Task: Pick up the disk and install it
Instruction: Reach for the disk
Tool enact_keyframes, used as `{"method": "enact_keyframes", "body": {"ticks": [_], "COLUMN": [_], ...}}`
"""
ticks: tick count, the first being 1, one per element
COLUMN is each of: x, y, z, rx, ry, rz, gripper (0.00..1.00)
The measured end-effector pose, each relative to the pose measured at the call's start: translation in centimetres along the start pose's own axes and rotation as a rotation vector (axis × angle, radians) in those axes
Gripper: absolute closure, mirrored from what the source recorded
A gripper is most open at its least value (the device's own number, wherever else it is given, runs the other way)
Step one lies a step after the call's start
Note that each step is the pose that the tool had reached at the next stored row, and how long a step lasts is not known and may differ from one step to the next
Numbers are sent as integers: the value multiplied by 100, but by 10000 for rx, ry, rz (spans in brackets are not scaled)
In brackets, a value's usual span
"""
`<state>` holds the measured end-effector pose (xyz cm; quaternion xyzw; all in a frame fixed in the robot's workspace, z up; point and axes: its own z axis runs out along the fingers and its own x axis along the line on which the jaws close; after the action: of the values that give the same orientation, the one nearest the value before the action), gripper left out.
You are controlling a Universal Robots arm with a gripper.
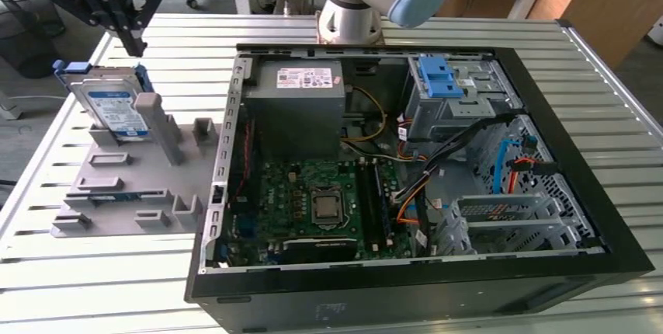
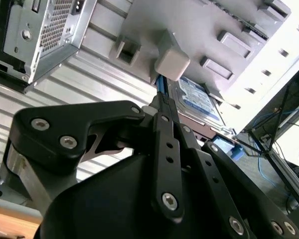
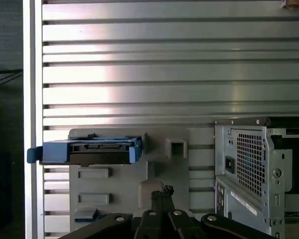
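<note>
The disk (image 1: 112,105) stands on its short end in a grey holder (image 1: 114,186) on the slatted table (image 1: 601,62), at the exterior view's left of the open computer case (image 1: 414,291). Its long axis runs up out of the holder and tilts back, away from the case. Its blue-and-white label faces the exterior camera, and a grey post (image 1: 150,116) of the holder rises in front of it.

The exterior view gives the labelled face and the lean. The first wrist view looks down on the disk's (image 3: 89,150) upper end instead: a blue frame around a dark connector strip, lying across the holder (image 3: 119,177), with the power supply (image 3: 249,159) well apart to one side. The second wrist view catches part of the label (image 2: 197,102) past the post's block top (image 2: 172,62).

The gripper (image 1: 133,41) hangs above the disk without touching it. In both wrist views its fingers are pressed together at the tips (image 3: 163,192) (image 2: 162,102), pinching nothing.
</note>
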<state>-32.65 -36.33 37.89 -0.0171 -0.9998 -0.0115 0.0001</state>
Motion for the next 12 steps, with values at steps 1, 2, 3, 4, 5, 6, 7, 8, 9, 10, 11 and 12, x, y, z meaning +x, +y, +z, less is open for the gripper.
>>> {"method": "enact_keyframes", "body": {"ticks": [1,2,3,4,5,6,7,8,9,10,11,12], "x": [0,0,0,0,0,1,1,2,6,19,40,73], "y": [0,0,0,0,3,8,13,17,17,16,15,14], "z": [0,0,0,1,5,11,19,28,37,41,48,54], "rx": [0,0,0,7,37,69,114,132,131,134,132,131], "ry": [0,0,1,1,0,-1,-3,-3,-5,0,-1,-2], "rz": [0,0,1,1,1,1,1,1,0,1,0,-5], "gripper": [89,89,89,89,89,89,89,89,89,89,89,89]}}
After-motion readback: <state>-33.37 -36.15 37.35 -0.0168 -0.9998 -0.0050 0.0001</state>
